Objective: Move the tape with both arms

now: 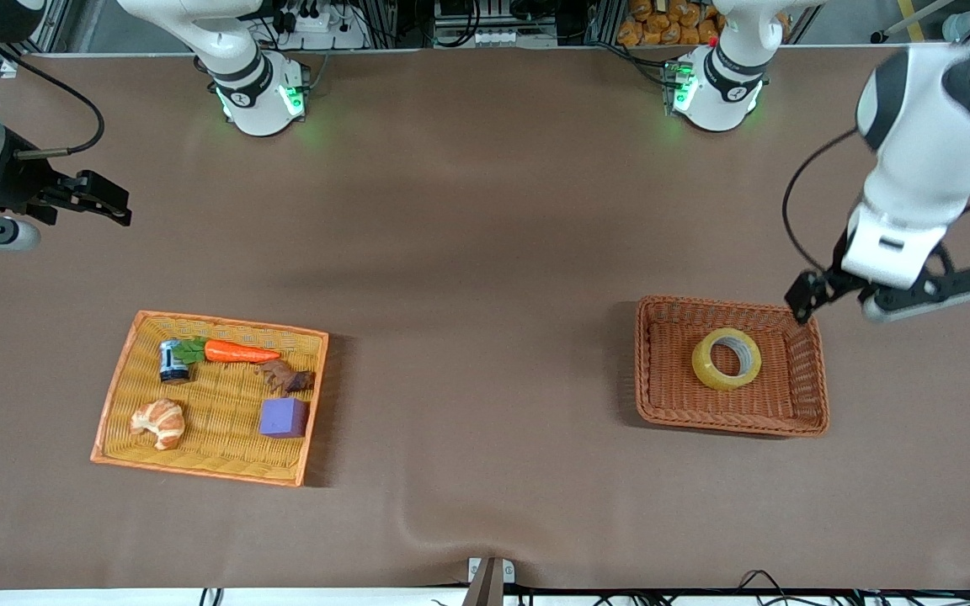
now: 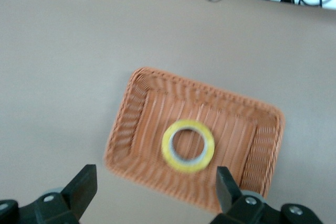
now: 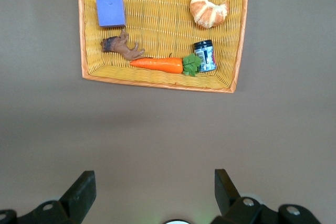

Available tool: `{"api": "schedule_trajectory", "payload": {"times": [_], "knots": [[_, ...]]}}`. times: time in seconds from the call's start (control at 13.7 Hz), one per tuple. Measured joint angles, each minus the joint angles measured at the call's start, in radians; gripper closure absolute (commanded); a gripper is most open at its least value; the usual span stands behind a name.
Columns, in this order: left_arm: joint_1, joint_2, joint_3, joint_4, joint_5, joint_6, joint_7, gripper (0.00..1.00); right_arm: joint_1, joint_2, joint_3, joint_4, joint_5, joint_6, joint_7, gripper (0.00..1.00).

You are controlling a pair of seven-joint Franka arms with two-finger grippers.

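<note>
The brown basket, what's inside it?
Only the tape lies flat inside the brown basket. Through its open centre the basket's weave shows; what the ring itself covers can't be seen.

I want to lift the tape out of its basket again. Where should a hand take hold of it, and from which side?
From straight above. The tape lies flat in the brown basket with its open centre up, so put one finger in the hole and one outside, pinching the ring wall. The basket walls likely block a sideways approach.
</note>
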Motion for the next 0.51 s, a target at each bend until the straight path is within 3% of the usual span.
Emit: {"api": "schedule_trajectory", "payload": {"times": [0.29, 0.51], "knots": [[0.001, -0.022, -0.003, 0.189, -0.116, -0.308, 0.13, 0.0, 0.0, 0.0, 0.0, 0.0, 0.0, -0.006, 0.0, 0.0], [0.01, -0.011, 0.008, 0.276, -0.184, -0.422, 0.217, 0.0, 0.001, 0.0, 0.0, 0.0, 0.0, -0.008, 0.0, 0.0]]}}
